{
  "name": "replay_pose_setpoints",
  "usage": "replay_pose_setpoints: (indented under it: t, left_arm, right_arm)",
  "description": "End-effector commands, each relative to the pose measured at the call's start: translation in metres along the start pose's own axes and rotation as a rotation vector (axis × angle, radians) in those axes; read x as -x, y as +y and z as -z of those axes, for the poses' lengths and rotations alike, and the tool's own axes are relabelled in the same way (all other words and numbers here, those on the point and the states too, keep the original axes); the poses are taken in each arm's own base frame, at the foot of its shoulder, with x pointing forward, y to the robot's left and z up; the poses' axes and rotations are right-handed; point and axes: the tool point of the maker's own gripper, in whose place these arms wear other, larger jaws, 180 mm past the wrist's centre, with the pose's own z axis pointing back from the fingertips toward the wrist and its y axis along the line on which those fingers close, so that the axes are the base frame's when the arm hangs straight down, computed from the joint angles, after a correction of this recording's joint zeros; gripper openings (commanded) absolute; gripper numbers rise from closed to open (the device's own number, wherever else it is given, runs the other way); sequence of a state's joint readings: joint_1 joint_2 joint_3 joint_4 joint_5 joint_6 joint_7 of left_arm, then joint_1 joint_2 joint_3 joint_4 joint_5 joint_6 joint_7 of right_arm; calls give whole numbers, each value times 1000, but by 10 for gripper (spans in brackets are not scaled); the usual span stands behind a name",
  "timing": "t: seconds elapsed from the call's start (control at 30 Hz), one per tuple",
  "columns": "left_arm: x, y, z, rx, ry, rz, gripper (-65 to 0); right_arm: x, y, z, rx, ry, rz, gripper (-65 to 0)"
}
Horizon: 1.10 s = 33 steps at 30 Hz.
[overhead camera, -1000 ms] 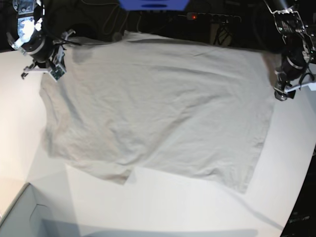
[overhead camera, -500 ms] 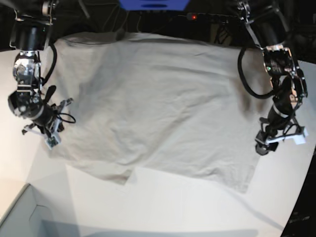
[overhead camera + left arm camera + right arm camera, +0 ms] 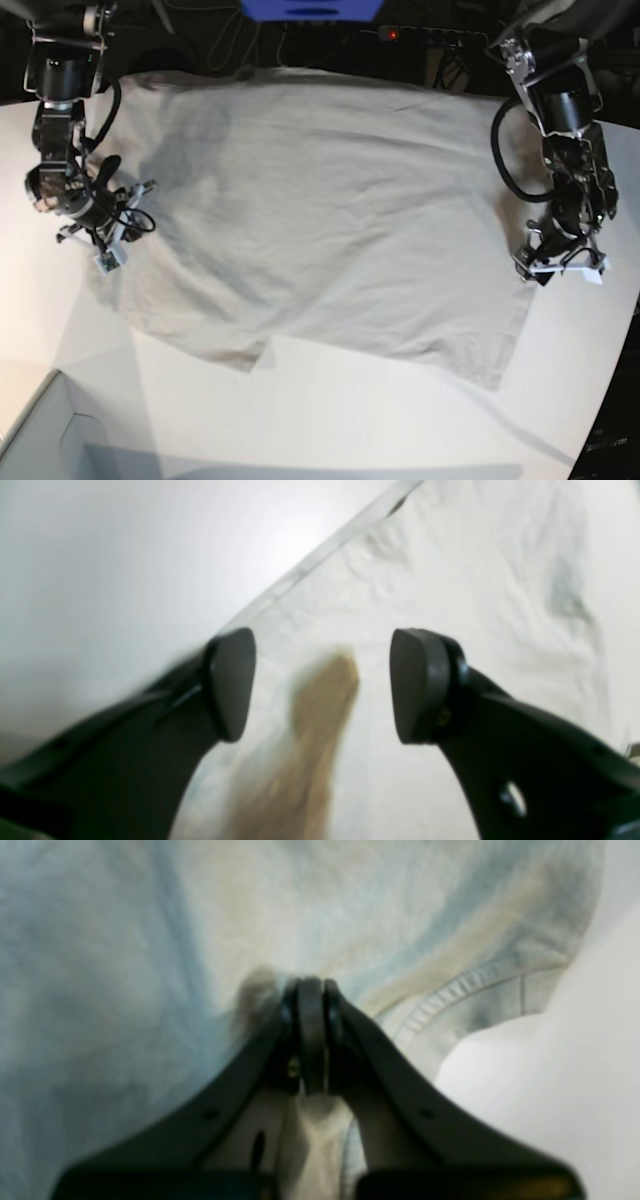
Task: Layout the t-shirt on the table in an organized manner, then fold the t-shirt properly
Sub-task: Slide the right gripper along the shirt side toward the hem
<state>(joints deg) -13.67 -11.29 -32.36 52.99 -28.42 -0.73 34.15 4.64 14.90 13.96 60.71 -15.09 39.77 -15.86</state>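
Both arms have shifted inward over the t-shirt (image 3: 330,210); right fingers (image 3: 311,1040) pinched.

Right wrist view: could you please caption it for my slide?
Right gripper shut on the t-shirt beside its ribbed collar.

The left gripper (image 3: 322,685) has its 2 black fingers (image 3: 231,682) spread wide apart, with nothing between them. Under and beyond the fingers lies the wrinkled pale t-shirt (image 3: 450,580), its hemmed edge running diagonally from just beside the left-hand finger toward the top. Beyond that edge, the bare white table (image 3: 125,560) shows. A blurred tan shadow falls on the cloth between the fingers.
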Motion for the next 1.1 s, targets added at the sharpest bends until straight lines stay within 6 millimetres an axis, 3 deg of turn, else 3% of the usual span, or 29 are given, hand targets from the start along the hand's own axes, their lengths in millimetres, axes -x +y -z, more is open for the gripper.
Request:
replay_pose_setpoints:
  t: [0.0, 0.17, 0.27, 0.4, 0.53, 0.7, 0.8, 0.9, 1.0, 1.07]
  left_arm:
    - [-7, 13, -5, -27, -17, 13, -234]
    - [-6, 26, -20, -23, -42, 18, -233]
    - [-4, 29, -22, -19, -45, 10, -233]
    - [-2, 29, -21, -22, -40, 6, -233]
    - [-4, 28, -22, -17, -45, 7, -233]
    - [-3, 27, -22, -16, -44, 6, -233]
    - [-4, 27, -22, -15, -45, 6, -233]
    - [-2, 25, -21, -11, -43, 3, -233]
    - [-3, 24, -21, -9, -44, 1, -233]
    - [-2, 24, -21, -9, -43, 0, -233]
  right_arm:
    - [29, 1, -7, 8, 105, -40, -650]
    - [25, 11, -38, 43, 62, -132, -650]
    - [0, 12, -49, 65, 2, -195, -650]
    - [-48, -17, -54, 140, -92, -200, -650]
    - [-93, -45, -37, 161, -146, -157, -650]
    - [-127, -63, 6, 89, -135, -28, -642]
    - [-136, -59, 27, 21, -93, -3, -534]
    - [-149, -51, 34, -10, -120, -8, -410]
    - [-161, -39, 37, -35, -190, -30, -348]
    - [-161, -25, 43, -66, -192, -47, -340]
